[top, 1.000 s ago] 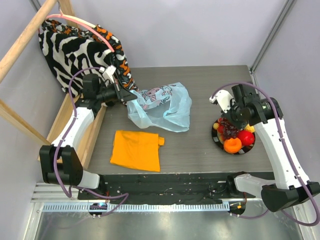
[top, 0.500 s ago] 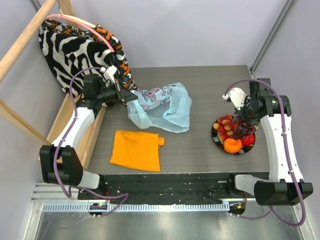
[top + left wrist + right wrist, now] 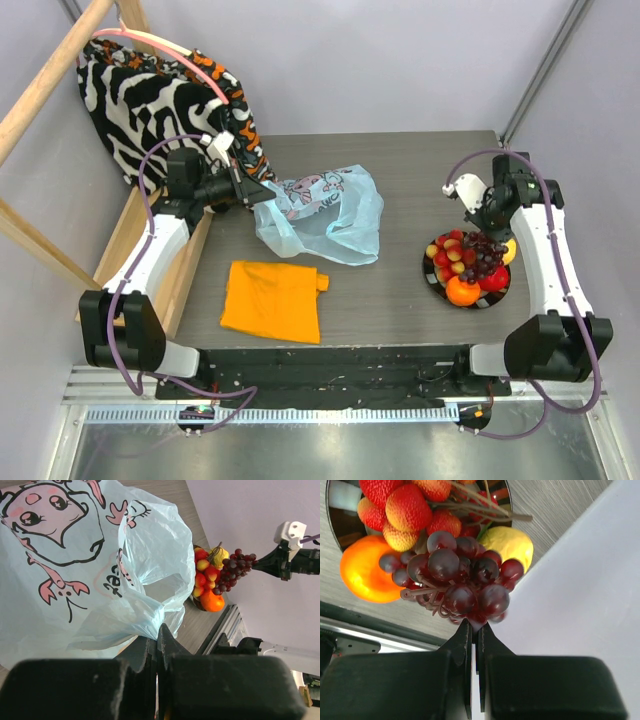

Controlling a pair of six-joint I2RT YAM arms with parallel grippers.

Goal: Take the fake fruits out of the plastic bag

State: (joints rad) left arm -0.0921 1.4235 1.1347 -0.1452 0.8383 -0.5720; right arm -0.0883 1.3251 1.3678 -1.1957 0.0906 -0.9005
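The pale blue plastic bag [image 3: 325,215] with a pink cartoon print lies crumpled at the table's middle. My left gripper [image 3: 262,200] is shut on its left edge; in the left wrist view the bag [image 3: 75,570] fills the picture above my pinched fingertips [image 3: 157,630]. My right gripper [image 3: 484,232] is shut on the dark purple grape bunch [image 3: 486,256] and holds it over the dark plate [image 3: 430,275] of fruits. In the right wrist view the grapes [image 3: 455,580] hang at my fingertips [image 3: 475,627], over an orange [image 3: 362,575], a lemon [image 3: 507,542] and strawberries [image 3: 410,510].
A folded orange cloth [image 3: 272,298] lies in front of the bag. A zebra-striped cloth [image 3: 150,90] hangs over a wooden frame [image 3: 50,70] at the back left. The plate sits close to the table's right edge, near the side wall.
My right gripper has moved a little right and back with the grape bunch, and its wrist has turned slightly. The left gripper and the bag have not moved.
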